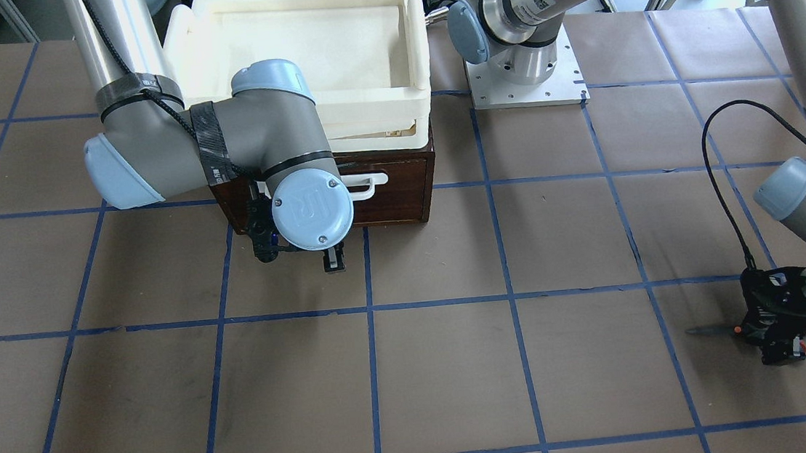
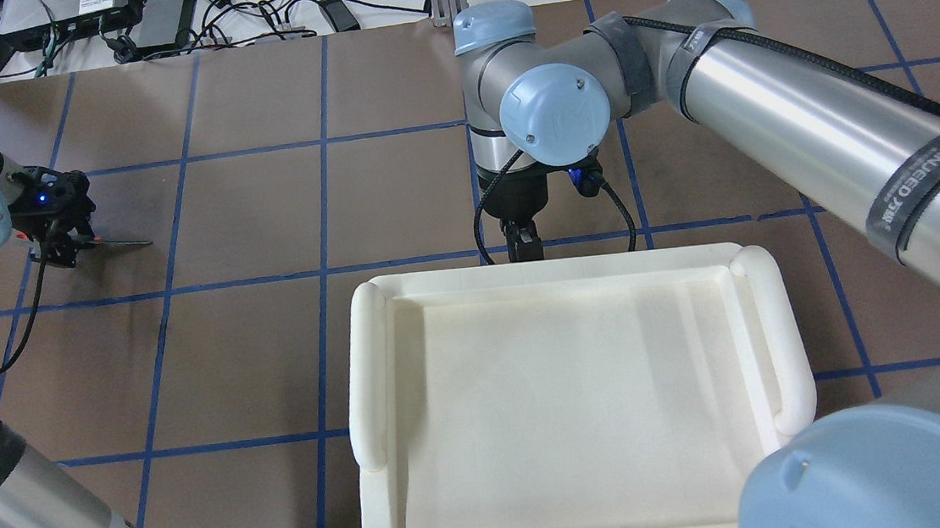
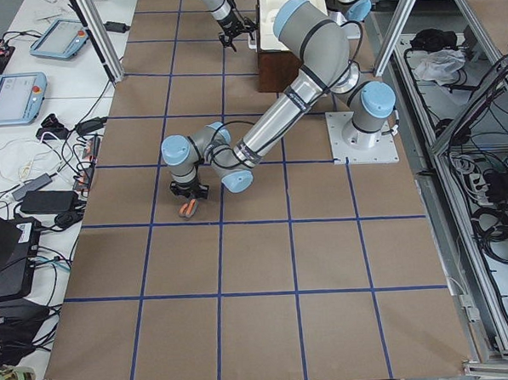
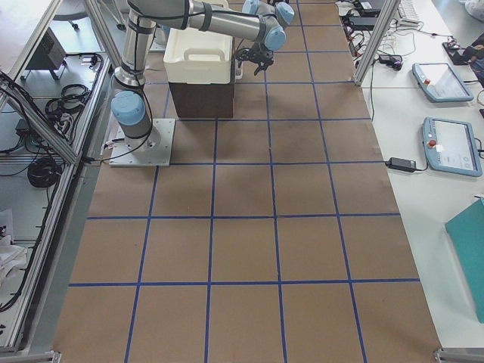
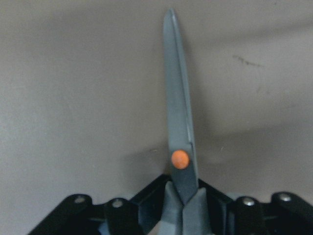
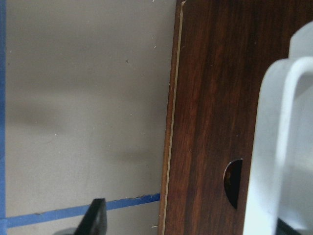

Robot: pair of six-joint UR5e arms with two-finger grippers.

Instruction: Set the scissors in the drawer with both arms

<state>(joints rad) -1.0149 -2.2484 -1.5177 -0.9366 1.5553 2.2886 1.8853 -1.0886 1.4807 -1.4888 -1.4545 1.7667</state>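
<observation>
1. Left end effector (image 1: 778,348) is clamped on the scissors (image 1: 711,330), low over the worktop (image 1: 446,383), well apart from the drawer (image 1: 400,197).
2. Right end effector (image 1: 334,262) is spread apart before the drawer's handle (image 1: 370,184); a white tray (image 1: 415,43) sits on top.

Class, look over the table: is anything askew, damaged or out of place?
Nothing stands out. The scissors are closed and whole in the left hand; the drawer sits shut and square, the right hand by its handle.

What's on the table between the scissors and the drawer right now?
Nothing: in the front-facing view only brown table paper with blue tape lines separates the scissors from the drawer.
</observation>
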